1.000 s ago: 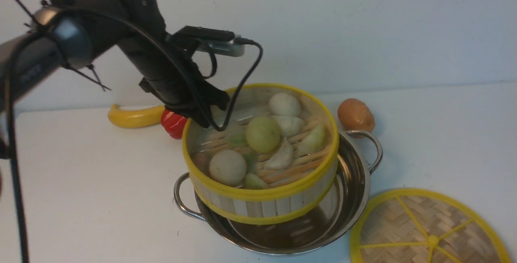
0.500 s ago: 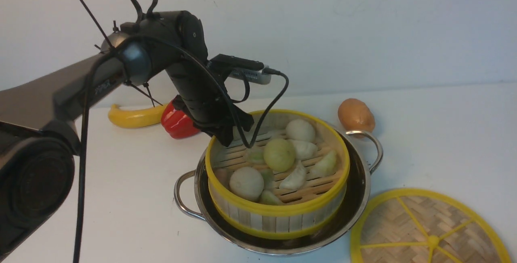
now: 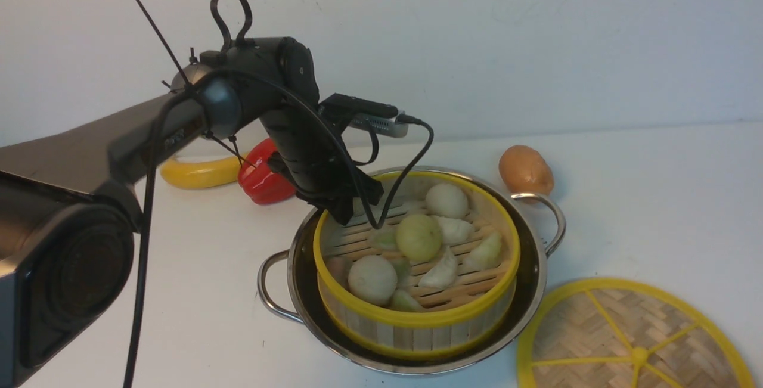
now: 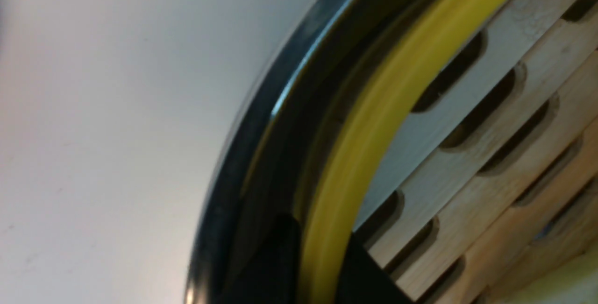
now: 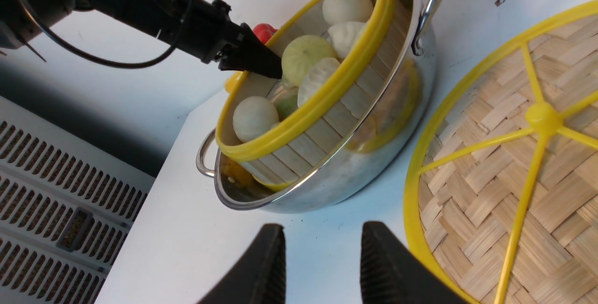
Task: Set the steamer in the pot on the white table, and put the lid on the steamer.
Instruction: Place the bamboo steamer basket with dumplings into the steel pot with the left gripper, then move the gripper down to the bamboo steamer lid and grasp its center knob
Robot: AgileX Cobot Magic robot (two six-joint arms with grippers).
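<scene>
The steamer [image 3: 417, 325], a bamboo basket with yellow rims and pale buns and dumplings inside, stands inside the shiny steel pot [image 3: 534, 281] on the white table [image 3: 179, 298]. My left gripper [image 3: 344, 212] is shut on the basket's far-left rim. In the left wrist view the yellow rim of the steamer [image 4: 387, 108] runs between the two dark fingers of my left gripper [image 4: 317, 271]. The woven lid [image 3: 626, 340] lies flat on the table right of the pot. My right gripper [image 5: 322, 252] hangs open in front of the pot [image 5: 355, 178] and the lid [image 5: 504, 154].
Behind the pot lie a yellow banana [image 3: 197, 172], a red pepper [image 3: 262, 178] and a brown potato-like thing [image 3: 524, 170]. A wall rises behind the table. A vented panel [image 5: 56, 201] stands beside the table's edge.
My left arm has lowered the steamer from above the pot down into it, shifting slightly right. The lid has stayed where it was.
</scene>
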